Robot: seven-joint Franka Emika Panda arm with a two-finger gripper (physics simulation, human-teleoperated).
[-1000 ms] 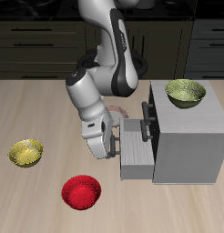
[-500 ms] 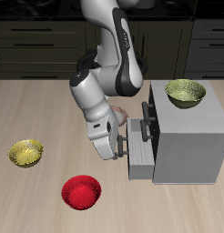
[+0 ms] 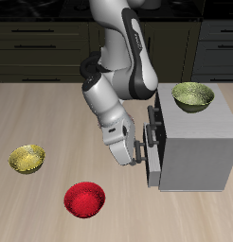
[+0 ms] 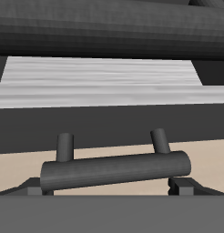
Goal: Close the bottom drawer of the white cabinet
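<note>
The white cabinet (image 3: 196,151) stands on the table in the exterior view, with stacked drawer fronts and dark bar handles. Its bottom drawer (image 3: 152,171) sticks out only slightly from the cabinet's face. My gripper (image 3: 139,154) is low, right at the drawer's front, with its fingers spread open and nothing held. In the wrist view the drawer's dark bar handle (image 4: 114,171) lies low in the frame very close, just beyond my gripper (image 4: 112,189), with the dark front panel (image 4: 100,75) behind it.
A yellow-green bowl (image 3: 192,95) sits on top of the cabinet. A yellow bowl (image 3: 26,159) and a red bowl (image 3: 85,198) sit on the table nearer the front edge, away from the cabinet. Dark kitchen cabinets line the back.
My gripper has moved toward the cabinet with the drawer front before it. The bottom drawer has slid from well open to almost flush.
</note>
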